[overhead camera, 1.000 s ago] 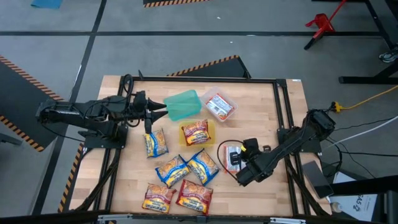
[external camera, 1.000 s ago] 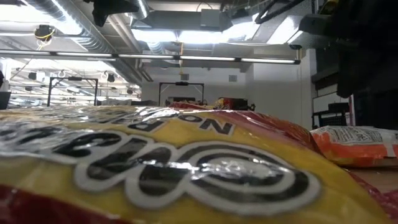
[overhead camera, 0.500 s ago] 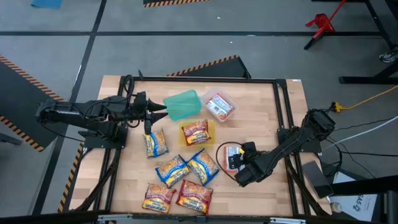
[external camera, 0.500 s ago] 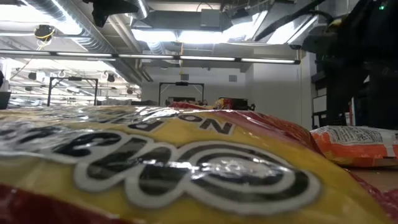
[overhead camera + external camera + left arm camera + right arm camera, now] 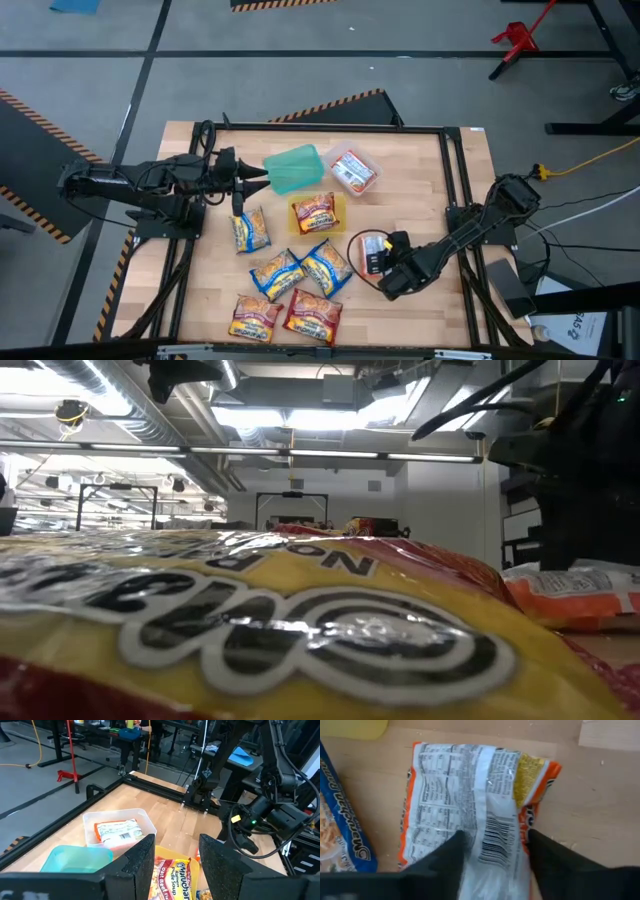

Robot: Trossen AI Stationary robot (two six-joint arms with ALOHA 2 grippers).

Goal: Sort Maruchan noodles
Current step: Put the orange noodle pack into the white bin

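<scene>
Several Maruchan packets lie flat on the wooden table. Blue-and-yellow ones [image 5: 250, 230] [image 5: 300, 268] and orange-red ones [image 5: 285, 316] sit near the near edge. One lies in the yellow container [image 5: 316, 213], and a red-and-white one lies in the clear container [image 5: 352, 170]. An orange-and-white packet [image 5: 470, 805] lies back side up under my right gripper [image 5: 495, 865], which is open with a finger on either side of the barcode. My left gripper [image 5: 175, 865] is open and holds nothing, hovering beside the teal container [image 5: 293, 168]. My right gripper comes at the orange-and-white packet's barcode end [image 5: 495, 845] slanting down from the table's right side, its open fingers [image 5: 452, 857] straddling that end. Whether they touch the wrapper I cannot tell. The packet lies flat on the table.
A black cable on my right arm loops in the air above the orange-and-white packet [image 5: 352, 240]. A black frame rail [image 5: 455, 180] runs along the table's edges. Bare wood shows on the far right part of the table [image 5: 420, 180]. In the low view a large packet [image 5: 250, 620] fills the foreground.
My right gripper has come down toward the orange-and-white packet, shifting a little toward the table's left. In the low view the arm drops in front of the packet's top. The left arm and the packets have kept still.
</scene>
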